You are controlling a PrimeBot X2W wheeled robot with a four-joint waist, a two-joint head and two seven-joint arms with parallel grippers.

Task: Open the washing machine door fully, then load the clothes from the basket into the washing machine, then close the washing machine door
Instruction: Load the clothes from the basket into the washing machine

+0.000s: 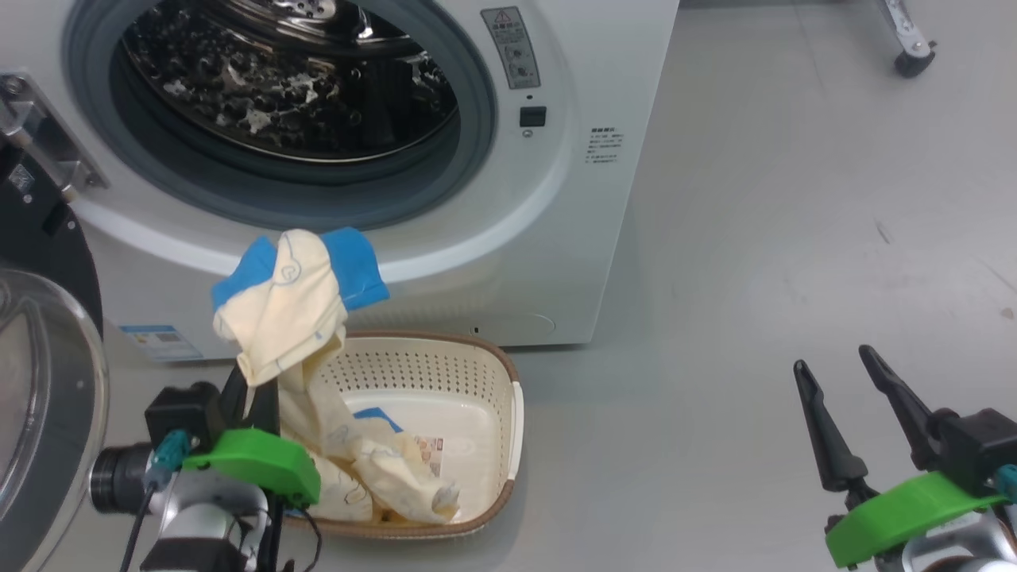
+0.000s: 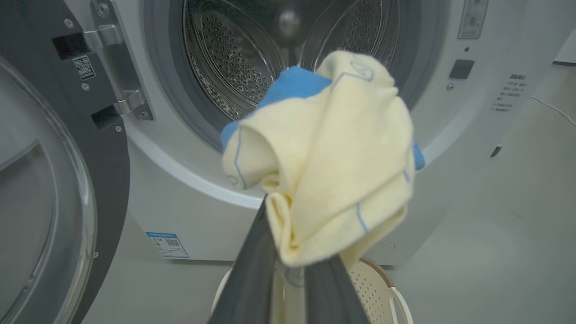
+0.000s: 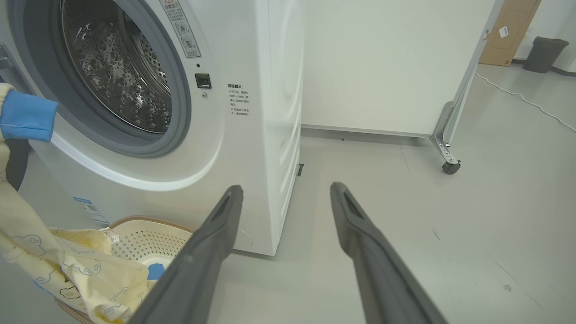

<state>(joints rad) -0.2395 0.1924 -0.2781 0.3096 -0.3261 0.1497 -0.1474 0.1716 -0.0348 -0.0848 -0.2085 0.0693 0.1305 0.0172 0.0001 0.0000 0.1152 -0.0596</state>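
Grey floor (image 1: 794, 238) runs off to the right of the white washing machine (image 1: 588, 199) in the head view. At 9 o'clock the washing machine door (image 1: 40, 262) stands open, its glass bowl at the picture's edge. At 6 o'clock the basket (image 1: 485, 373) sits on the floor just in front of the machine. My left pincer (image 1: 253, 393), at 8 o'clock, is clenched on the clothes (image 1: 286, 310). One pale yellow garment with blue cuffs is bunched above the fingertips. Its tail hangs down into the basket, where more yellow cloth lies. My right pincer (image 1: 833, 359), at 4 o'clock, is released, its fingers spread over bare floor, well apart from the basket.

From the left wrist, I see the two fingers (image 2: 252, 279) pinching the yellow bundle at centre. The steel drum (image 2: 225, 67) gapes at 12 o'clock behind it, the door stands at 9 o'clock, and the basket rim peeks out at 5 o'clock.

From the right wrist, the spread fingers hold nothing. The machine is at 10 o'clock, the basket with draped clothes at 8 o'clock, a caster (image 3: 451, 167) at 3 o'clock, and a dark bin (image 3: 545, 54) at 2 o'clock.
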